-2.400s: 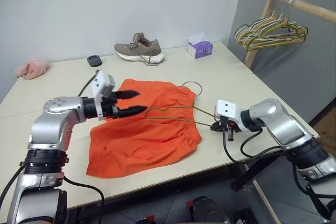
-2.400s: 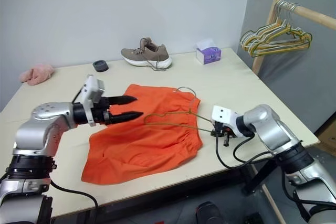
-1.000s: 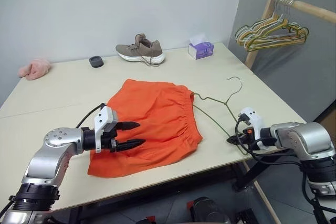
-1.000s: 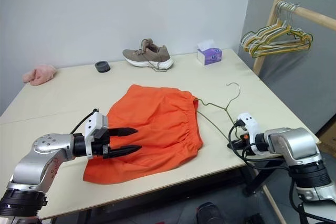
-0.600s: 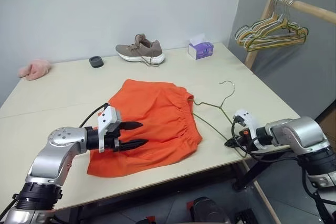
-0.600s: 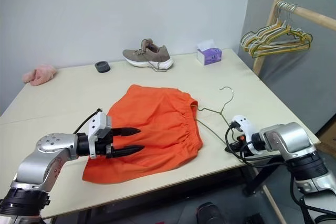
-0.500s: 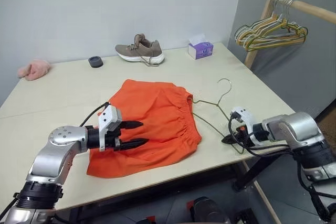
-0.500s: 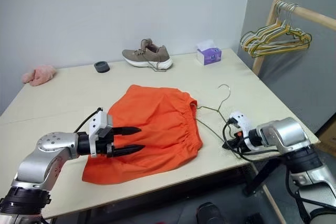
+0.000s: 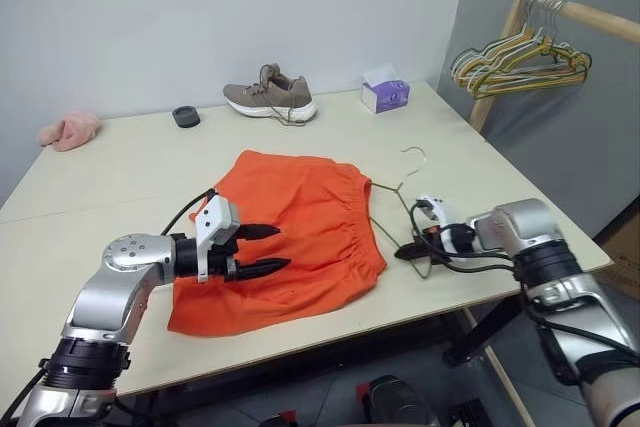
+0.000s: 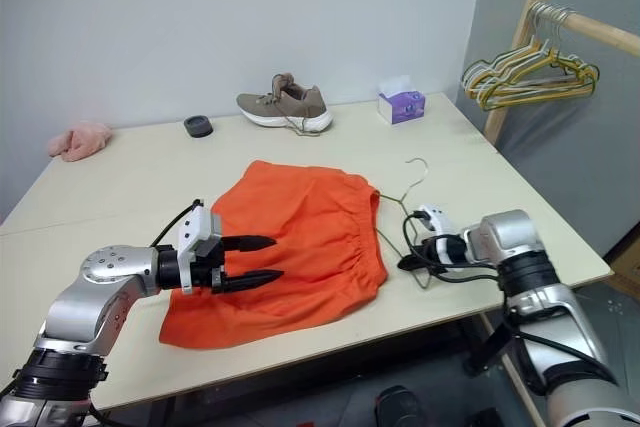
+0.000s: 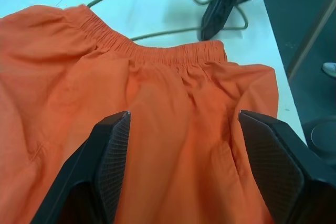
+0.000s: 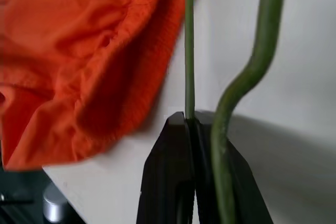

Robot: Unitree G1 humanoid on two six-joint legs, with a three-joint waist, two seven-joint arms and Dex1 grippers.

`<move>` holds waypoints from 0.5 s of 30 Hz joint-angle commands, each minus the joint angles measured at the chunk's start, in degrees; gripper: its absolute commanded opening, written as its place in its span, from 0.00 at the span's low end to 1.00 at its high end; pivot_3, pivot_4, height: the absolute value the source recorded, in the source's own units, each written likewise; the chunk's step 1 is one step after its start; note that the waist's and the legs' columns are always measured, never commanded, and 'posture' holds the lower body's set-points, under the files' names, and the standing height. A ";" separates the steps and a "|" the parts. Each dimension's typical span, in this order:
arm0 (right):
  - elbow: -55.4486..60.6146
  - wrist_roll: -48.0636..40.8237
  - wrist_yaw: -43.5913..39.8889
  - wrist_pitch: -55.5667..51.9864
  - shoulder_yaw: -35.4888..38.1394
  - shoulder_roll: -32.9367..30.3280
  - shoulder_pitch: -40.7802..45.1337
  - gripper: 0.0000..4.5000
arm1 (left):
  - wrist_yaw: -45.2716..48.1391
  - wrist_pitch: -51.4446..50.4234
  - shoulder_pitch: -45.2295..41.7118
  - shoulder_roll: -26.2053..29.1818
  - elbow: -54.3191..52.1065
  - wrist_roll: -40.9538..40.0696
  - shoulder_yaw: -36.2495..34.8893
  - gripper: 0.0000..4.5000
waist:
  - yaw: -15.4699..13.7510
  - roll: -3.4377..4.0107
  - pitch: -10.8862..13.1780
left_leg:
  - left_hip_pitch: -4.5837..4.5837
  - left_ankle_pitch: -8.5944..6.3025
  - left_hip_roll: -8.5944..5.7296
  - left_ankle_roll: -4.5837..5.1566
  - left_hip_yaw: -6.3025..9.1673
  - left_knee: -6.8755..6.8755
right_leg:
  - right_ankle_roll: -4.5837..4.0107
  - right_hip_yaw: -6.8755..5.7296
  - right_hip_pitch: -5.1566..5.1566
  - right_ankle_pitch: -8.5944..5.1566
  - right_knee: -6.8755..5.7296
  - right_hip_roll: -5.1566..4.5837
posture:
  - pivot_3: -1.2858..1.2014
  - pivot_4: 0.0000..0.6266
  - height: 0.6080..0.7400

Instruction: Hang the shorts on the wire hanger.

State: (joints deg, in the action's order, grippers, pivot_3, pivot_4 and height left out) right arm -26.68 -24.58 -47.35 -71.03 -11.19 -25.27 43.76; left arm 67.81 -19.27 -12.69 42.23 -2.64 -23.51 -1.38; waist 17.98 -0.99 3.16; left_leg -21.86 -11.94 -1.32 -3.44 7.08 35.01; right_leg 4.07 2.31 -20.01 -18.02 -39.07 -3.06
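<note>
Bright orange shorts (image 9: 290, 232) — olive-gold wire hanger (image 9: 395, 209).

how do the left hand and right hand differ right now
The left hand is open and holds nothing, poised over the shorts; the right hand is shut on the wire hanger, beside the shorts' waistband. Both are black-fingered and low over the table.

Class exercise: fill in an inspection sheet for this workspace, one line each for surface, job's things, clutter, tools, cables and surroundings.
Surface: pale table.
Job's things: orange shorts lying flat; wire hanger partly inside their waistband, hook pointing away from the robot.
Clutter: shoe, tissue box, small black round thing, pink cloth along the far edge.
Tools: left tool open over the shorts; right tool shut on the hanger wire.
Cables: black cables at both wrists.
Surroundings: wooden rail with a bunch of hangers to the right.
</note>
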 commanded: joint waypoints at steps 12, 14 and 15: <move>25.90 15.95 3.48 29.17 -10.24 -4.10 -4.36 0.00 | -9.12 -3.96 -14.77 0.29 10.14 -5.40 -11.45 1.00 | -0.60 -0.01 -0.02 | -0.09 0.00 -0.01 0.00 0.23 0.01 | 0.02 -0.14 -0.03 -0.01 0.05 -0.06 | 0.41 0.00 1.00; 26.31 18.59 3.37 32.78 -11.76 -5.01 -4.92 0.00 | -7.75 -4.44 -16.48 1.57 11.55 -5.81 -12.11 1.00 | -0.28 -0.01 -0.02 | -0.08 0.00 -0.03 -0.01 0.19 0.00 | 0.03 -0.09 -0.03 -0.01 0.06 -0.06 | 0.41 0.00 1.00; 26.38 19.61 3.23 34.21 -12.29 -5.27 -5.16 0.00 | -7.07 -4.38 -16.94 2.06 12.09 -5.76 -12.22 1.00 | -0.18 -0.01 -0.02 | -0.08 0.00 -0.04 -0.01 0.17 0.00 | 0.03 -0.06 -0.04 -0.01 0.07 -0.06 | 0.41 0.00 1.00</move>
State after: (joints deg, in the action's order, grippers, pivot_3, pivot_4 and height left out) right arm -2.54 -6.90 -44.32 -40.27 -23.71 -29.98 37.80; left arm 59.74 -23.52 -28.82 43.28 8.98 -28.30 -12.21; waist 17.80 -0.99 3.14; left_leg -21.92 -11.94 -1.36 -3.45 7.23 35.01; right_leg 4.09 2.29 -20.05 -18.03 -38.99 -3.13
